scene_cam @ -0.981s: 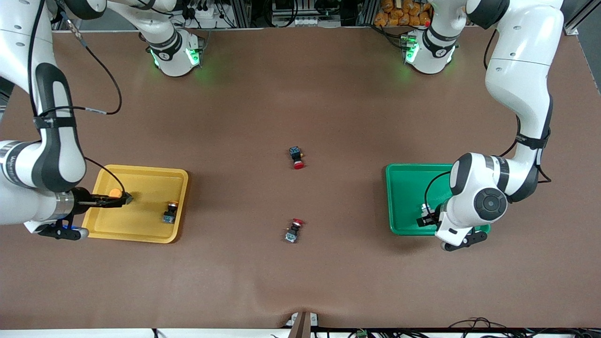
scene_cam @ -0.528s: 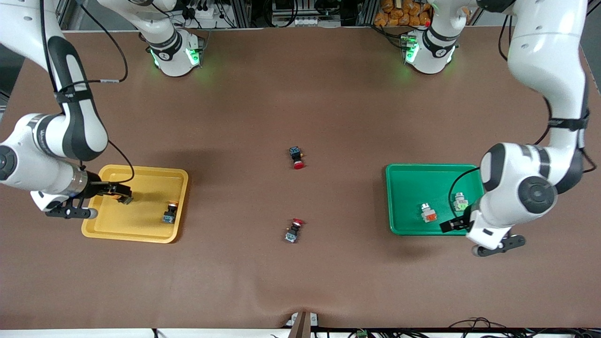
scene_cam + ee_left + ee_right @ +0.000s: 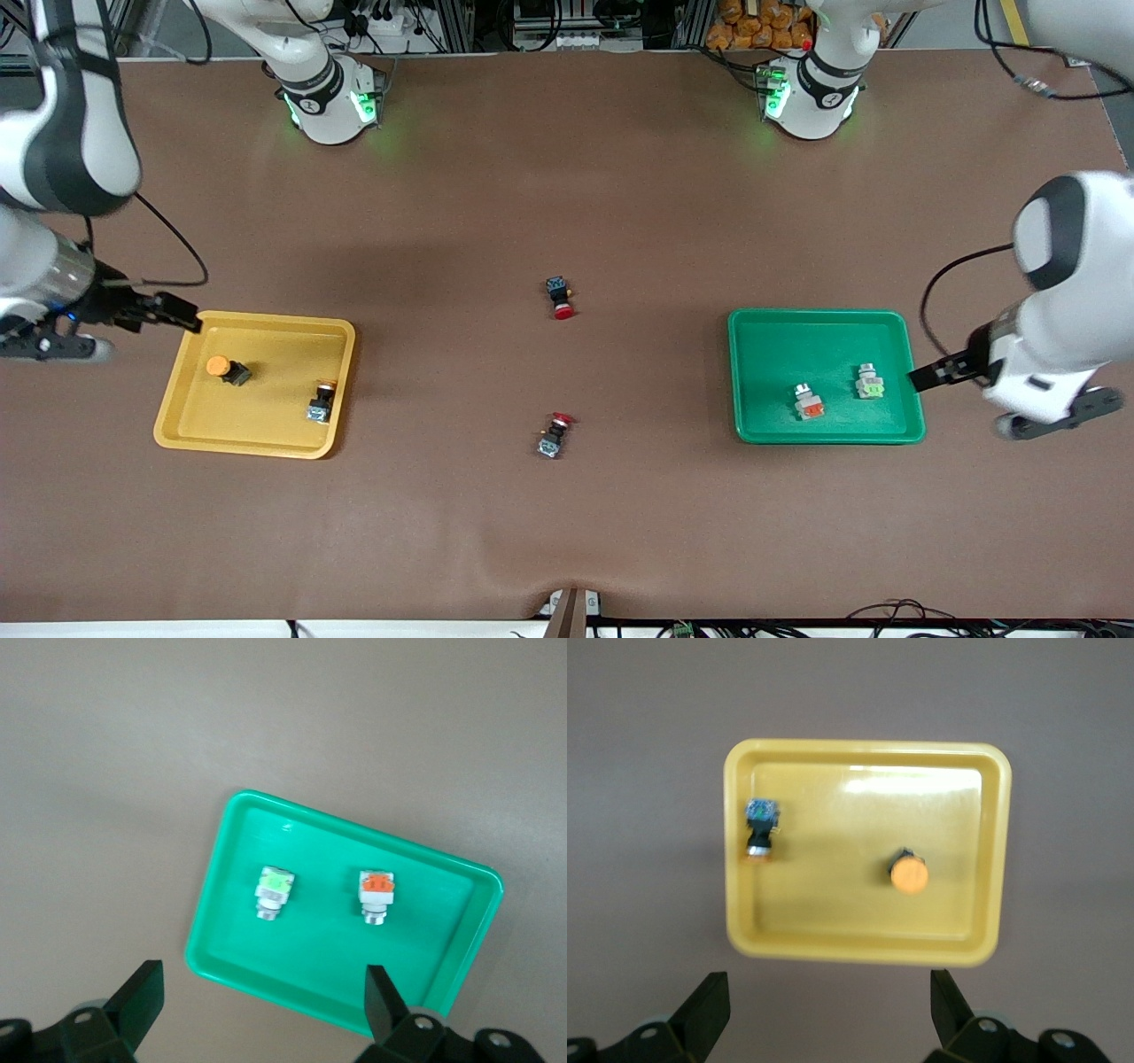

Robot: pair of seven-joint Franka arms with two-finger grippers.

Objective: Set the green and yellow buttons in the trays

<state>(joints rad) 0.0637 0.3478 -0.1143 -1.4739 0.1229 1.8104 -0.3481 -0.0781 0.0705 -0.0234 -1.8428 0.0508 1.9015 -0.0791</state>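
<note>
Holding nothing, both grippers stand open: the right gripper (image 3: 190, 320) over the yellow tray (image 3: 190, 436)'s corner, the left gripper (image 3: 921, 379) over the green tray (image 3: 753, 434)'s edge. Two orange-yellow buttons (image 3: 221, 368) lie in the yellow tray, two white-grey buttons (image 3: 868, 382) in the green. No writing is legible.

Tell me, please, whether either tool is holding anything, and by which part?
Nothing is held: the left tool and the right tool are both open and empty.
</note>
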